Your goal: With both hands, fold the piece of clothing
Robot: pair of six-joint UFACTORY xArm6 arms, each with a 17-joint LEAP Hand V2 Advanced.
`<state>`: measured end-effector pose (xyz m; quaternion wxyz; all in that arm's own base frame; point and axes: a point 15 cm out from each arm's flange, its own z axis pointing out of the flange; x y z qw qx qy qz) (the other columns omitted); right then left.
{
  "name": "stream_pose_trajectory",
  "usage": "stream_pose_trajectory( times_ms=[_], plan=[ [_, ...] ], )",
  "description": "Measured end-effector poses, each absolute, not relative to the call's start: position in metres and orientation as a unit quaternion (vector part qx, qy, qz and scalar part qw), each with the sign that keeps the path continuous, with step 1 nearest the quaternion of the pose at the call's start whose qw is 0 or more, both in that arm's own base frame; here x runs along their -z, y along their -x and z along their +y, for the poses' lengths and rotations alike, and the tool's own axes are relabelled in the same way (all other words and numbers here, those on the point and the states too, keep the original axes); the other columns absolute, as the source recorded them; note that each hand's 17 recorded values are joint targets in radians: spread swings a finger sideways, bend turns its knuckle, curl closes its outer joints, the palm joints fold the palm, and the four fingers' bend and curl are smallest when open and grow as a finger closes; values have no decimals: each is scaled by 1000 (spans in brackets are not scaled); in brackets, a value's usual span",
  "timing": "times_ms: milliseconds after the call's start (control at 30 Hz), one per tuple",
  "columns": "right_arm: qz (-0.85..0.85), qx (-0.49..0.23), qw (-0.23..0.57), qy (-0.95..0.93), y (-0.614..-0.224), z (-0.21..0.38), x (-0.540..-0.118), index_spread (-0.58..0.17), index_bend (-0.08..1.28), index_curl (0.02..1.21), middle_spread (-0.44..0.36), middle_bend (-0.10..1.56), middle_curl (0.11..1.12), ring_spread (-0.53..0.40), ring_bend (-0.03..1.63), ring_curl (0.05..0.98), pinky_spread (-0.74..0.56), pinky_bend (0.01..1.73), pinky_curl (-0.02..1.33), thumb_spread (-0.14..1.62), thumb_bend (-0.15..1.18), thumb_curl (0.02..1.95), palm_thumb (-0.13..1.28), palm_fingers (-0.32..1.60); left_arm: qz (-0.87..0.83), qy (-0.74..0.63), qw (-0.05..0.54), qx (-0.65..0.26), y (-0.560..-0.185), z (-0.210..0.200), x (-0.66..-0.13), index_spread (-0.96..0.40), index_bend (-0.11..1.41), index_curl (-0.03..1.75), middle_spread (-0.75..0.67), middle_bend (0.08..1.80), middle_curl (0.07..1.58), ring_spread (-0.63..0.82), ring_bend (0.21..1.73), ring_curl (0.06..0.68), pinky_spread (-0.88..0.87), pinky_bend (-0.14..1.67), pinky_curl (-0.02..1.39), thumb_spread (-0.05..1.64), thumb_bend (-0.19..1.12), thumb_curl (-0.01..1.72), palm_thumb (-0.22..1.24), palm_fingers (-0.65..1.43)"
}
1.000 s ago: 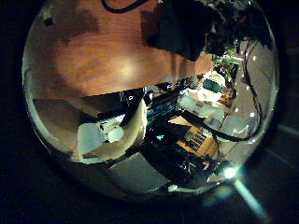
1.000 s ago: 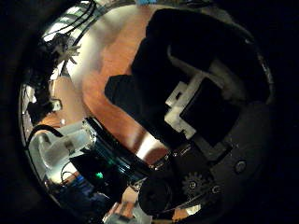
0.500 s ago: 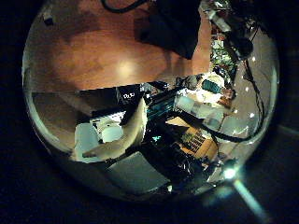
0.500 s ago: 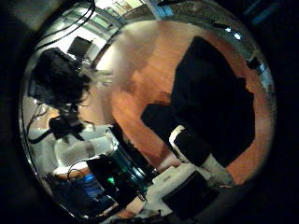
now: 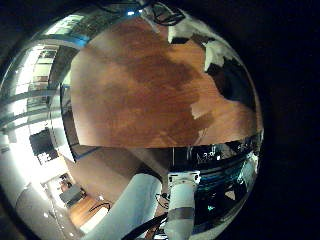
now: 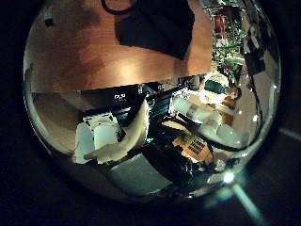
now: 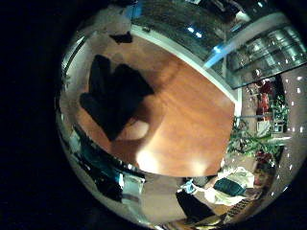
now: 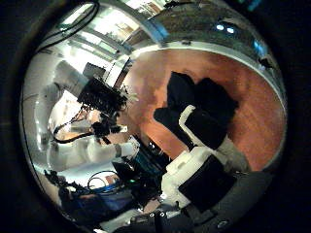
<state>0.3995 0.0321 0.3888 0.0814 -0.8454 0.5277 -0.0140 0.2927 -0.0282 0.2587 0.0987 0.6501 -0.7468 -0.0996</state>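
The piece of clothing is a dark bundle lying flat on the wooden table, with no hand touching it. From my right palm it lies beyond a straight finger of my right hand, which holds nothing; the cloth shows behind that finger. My left hand hangs on its arm well above the table, with relaxed fingers and nothing in them. The left palm views show the clothing far off near the table's edge, and as a dark patch beside my left hand's own fingers.
The table's front edge runs across the left thumb side view, with equipment and chairs below it. A potted plant stands beyond the table's far side.
The right palm camera has pulled back from the clothing, which now looks smaller and farther off. The right hand's finger no longer covers most of the cloth.
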Motion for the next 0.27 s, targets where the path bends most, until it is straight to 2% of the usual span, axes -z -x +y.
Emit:
stream_pose_trajectory(
  times_ms=[267],
  plan=[
    [539, -17, 13, 842, -336, 2, -360, -434, 212, 429, -153, 370, 392, -167, 789, 284, 156, 703, 350, 1331, -18, 355, 683, 277, -744, -654, 98, 98, -289, -29, -261, -88, 188, 426, -1, 272, 486, 47, 706, 248, 128, 363, 350, 1131, -21, 302, 255, 300]
  ],
)
